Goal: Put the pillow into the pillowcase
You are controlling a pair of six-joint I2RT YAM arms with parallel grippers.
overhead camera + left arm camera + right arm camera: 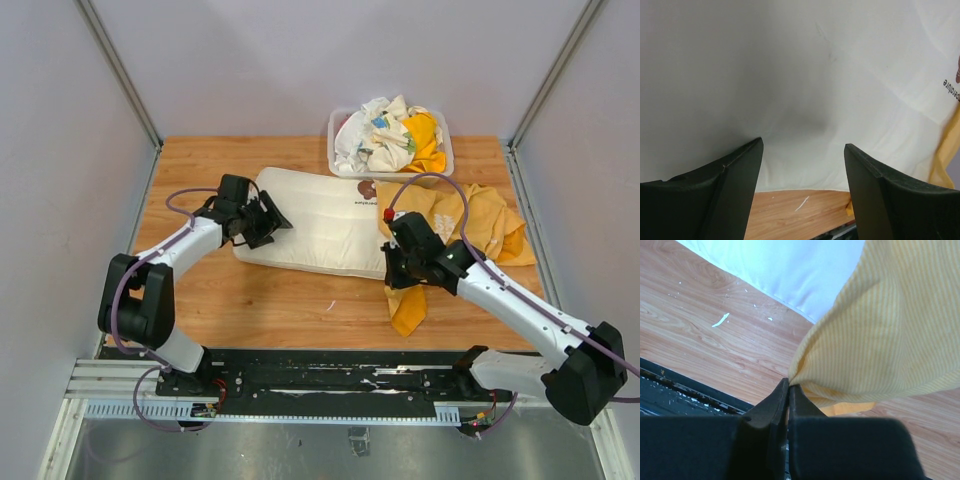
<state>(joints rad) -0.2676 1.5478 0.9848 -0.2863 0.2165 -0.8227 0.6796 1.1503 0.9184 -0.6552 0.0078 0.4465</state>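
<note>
Right now the pillow (310,225) lies flat on the wooden tabletop (290,300), roughly in the middle, its long side running left to right. A small brown bear face with dark lettering shows near its far right corner. The pillowcase (480,225) sits bunched at the right end of the pillow. Its orange-yellow cloth is heaped on the tabletop to the right and overlaps the pillow's right edge, and one tail of it hangs down toward the near side.

The left fingers (272,215) are at the pillow's left end, just above its near left part. In the left wrist view these fingers (740,170) stand well apart, with the cream surface of the pillow (815,75) filling the gap beyond them. Nothing is pinched between them.

The right fingers (400,278) are at the near left part of the heap, close to the pillow's near right corner. In the right wrist view these fingers (772,405) are pressed together on a fold of the pillowcase (890,330). The striped yellow cloth rises out of the pinch and drapes to the right, and the white edge of the pillow shows at the far side.

At the far edge a pale plastic bin (340,150) holds crumpled white and yellow cloths (385,135).
</note>
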